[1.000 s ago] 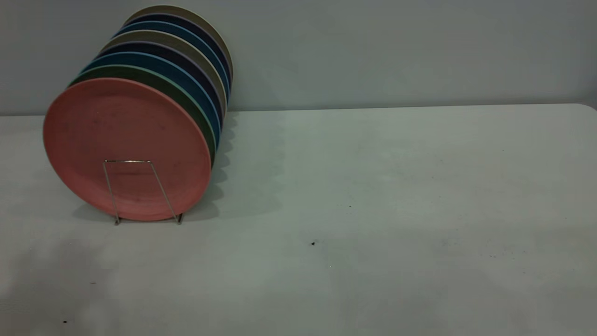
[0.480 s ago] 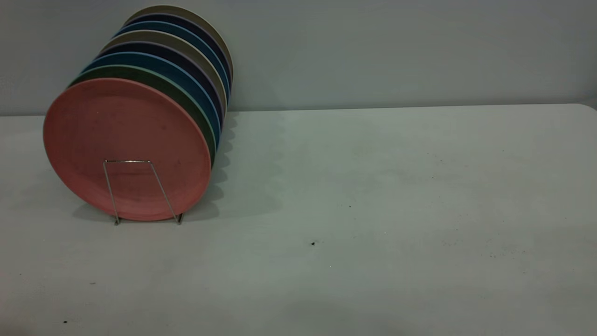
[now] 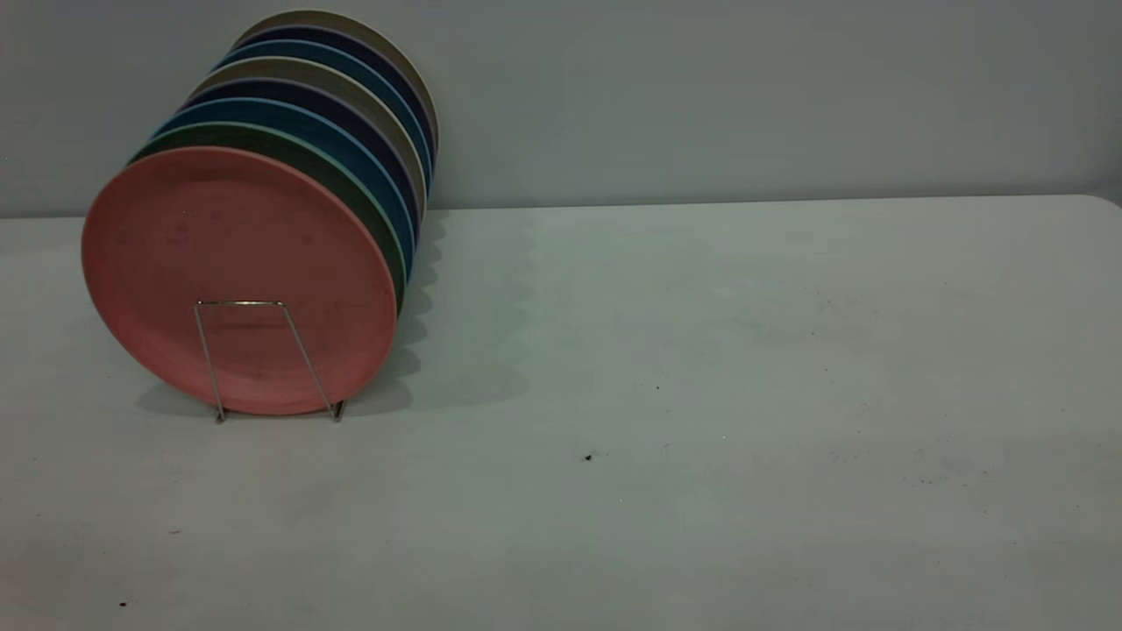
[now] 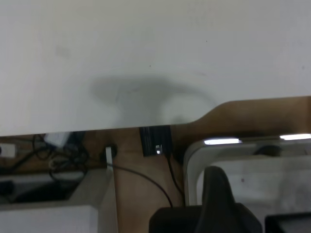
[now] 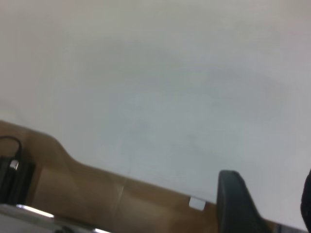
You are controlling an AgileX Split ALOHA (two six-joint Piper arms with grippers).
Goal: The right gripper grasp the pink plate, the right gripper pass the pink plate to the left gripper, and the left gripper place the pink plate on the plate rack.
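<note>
pink plate (image 3: 238,279): stands on edge in the rack (image 3: 254,355), at 9 o'clock of the table (image 3: 701,394), front of a row of plates (image 3: 351,114).
left gripper (image 4: 243,204): above the table edge, holds nothing; mostly open.
right gripper (image 5: 267,201): fingers apart, nothing between them.

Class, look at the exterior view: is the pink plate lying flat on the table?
No. The pink plate stands on edge at the front of the row of plates, behind a wire loop of the plate rack.
</note>
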